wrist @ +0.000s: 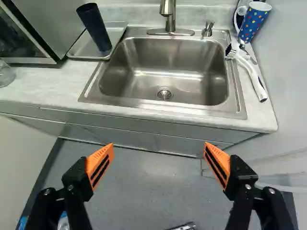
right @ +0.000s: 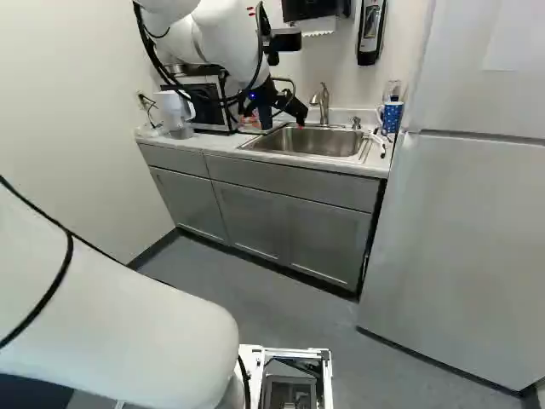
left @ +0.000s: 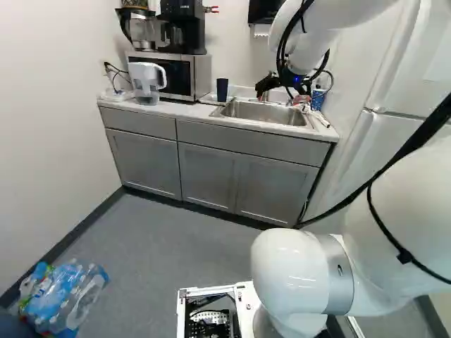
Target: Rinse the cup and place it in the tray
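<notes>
In the left base view my gripper (left: 266,86) hangs over the counter, near the sink (left: 264,111). The wrist view shows the gripper (wrist: 158,149) wide open, nothing between its orange pads. A dark blue cup (wrist: 95,28) stands upright on a shallow metal tray (wrist: 76,53), between microwave and sink, ahead of the fingers and off to one side. A second cup, blue with coloured dots (wrist: 254,23), stands in the corner on the sink's other side. The sink basin (wrist: 144,79) holds nothing that I can see.
Behind the basin rises the faucet (wrist: 168,14); a white-handled brush (wrist: 252,76) lies beside it. The microwave (left: 180,74), with a coffee maker on top, and a water pitcher (left: 146,81) occupy the counter's other end. A fridge (right: 460,239) flanks the counter; bottles (left: 63,299) lie on the floor.
</notes>
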Controlling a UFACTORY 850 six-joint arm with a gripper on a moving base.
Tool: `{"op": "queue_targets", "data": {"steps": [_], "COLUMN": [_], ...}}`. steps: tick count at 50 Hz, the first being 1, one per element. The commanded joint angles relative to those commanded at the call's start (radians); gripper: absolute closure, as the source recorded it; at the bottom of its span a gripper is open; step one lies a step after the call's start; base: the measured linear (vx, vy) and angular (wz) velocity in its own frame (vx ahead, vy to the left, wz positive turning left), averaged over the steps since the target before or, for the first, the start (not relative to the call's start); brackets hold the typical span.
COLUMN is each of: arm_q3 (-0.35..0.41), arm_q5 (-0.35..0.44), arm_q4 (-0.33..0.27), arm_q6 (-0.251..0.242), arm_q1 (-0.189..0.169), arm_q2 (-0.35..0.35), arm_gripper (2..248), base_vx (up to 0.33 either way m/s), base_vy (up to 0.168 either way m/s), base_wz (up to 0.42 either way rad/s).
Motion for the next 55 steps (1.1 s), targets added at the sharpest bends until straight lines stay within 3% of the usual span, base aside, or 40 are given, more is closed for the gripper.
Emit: {"op": "queue_targets", "data": {"steps": [55], "arm_q3": [0.025], "arm_q5": [0.037], "arm_q4": [-0.001], "arm_q6": [0.0], "arm_q1": [0.006], "arm_q2": [0.0], "arm_gripper": [3], "base_vx": [-0.013], "base_vy": [0.0], "base_wz": [0.002]}}
